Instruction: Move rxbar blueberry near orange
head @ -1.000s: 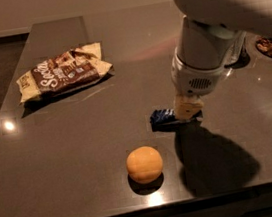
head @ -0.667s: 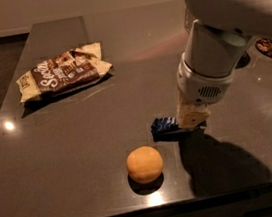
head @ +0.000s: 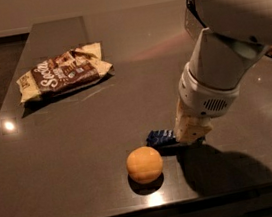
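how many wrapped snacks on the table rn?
2. The brown snack bag lies far left; the rxbar blueberry sits just behind the orange, its right end under the gripper. The arm may hide more.

One camera here, set high and tilted down over the dark table [head: 72, 155]. It looks from the near edge at the bottom of the frame across to the pale wall [head: 85, 1] along the top. It's in close: the white arm [head: 227, 42] fills the upper right. The gripper [head: 192, 132] sits right of centre, low down, at the rxbar blueberry [head: 159, 137], with the orange [head: 144, 164] just below and left. The snack bag [head: 63, 73] lies in the upper left.
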Robot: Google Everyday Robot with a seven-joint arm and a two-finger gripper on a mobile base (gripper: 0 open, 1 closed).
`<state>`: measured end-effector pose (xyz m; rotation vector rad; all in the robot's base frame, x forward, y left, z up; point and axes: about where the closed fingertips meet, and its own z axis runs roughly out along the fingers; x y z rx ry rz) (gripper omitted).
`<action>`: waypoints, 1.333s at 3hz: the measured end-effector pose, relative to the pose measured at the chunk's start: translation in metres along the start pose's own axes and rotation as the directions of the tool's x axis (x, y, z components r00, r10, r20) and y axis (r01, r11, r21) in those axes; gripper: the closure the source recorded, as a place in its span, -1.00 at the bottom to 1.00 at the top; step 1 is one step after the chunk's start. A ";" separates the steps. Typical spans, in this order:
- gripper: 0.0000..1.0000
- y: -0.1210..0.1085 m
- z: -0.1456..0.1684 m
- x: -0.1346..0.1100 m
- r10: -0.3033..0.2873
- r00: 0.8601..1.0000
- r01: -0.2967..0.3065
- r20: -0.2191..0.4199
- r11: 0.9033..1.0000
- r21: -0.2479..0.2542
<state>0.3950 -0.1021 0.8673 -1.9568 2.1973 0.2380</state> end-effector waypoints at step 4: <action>-1.00 0.009 -0.002 0.001 0.010 1.000 -0.010 0.016 1.000 0.019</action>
